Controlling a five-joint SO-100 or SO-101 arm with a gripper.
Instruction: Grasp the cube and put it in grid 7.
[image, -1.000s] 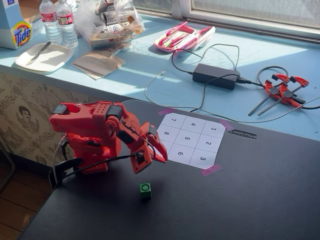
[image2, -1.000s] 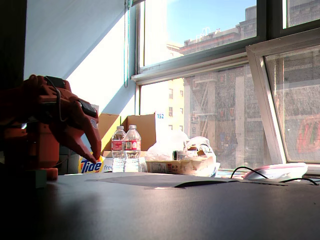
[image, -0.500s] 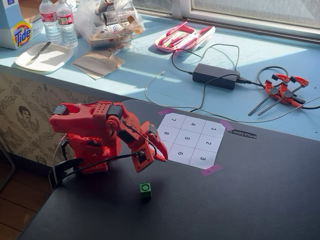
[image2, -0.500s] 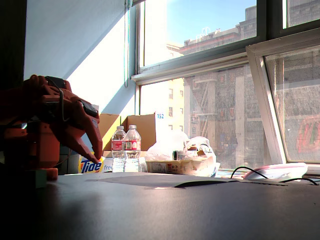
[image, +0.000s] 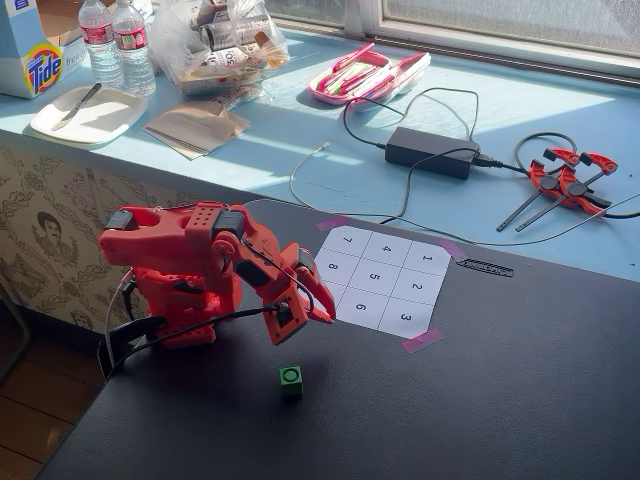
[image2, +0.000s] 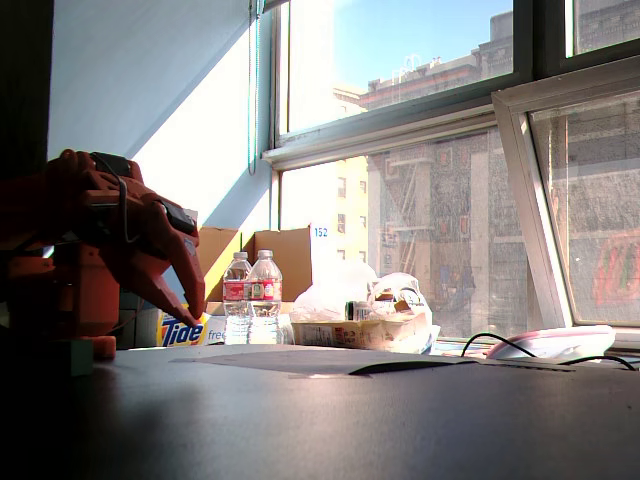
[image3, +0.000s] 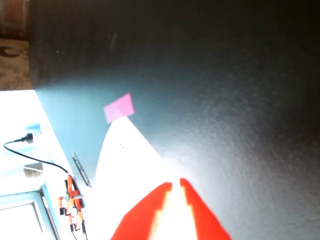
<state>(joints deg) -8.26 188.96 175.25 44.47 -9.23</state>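
Observation:
The tiny green cube (image: 291, 378) with a dark ring on top sits on the black table, in front of the numbered sheet and off it. Grid 7 (image: 343, 241) is the sheet's far left corner square and is bare. My red gripper (image: 325, 315) hangs low over the table at the sheet's near left edge, beside square 9, up and to the right of the cube. Its fingers are together with nothing between them. In the wrist view the fingertips (image3: 176, 182) nearly meet over the glaring white sheet (image3: 125, 165); the cube is out of that view.
Pink tape scraps (image: 421, 341) hold the sheet's corners; one shows in the wrist view (image3: 119, 107). On the blue ledge behind lie a power adapter (image: 432, 151) with cables, orange clamps (image: 570, 180), a pink tray (image: 365, 75), a plate (image: 88, 113) and water bottles (image2: 251, 298).

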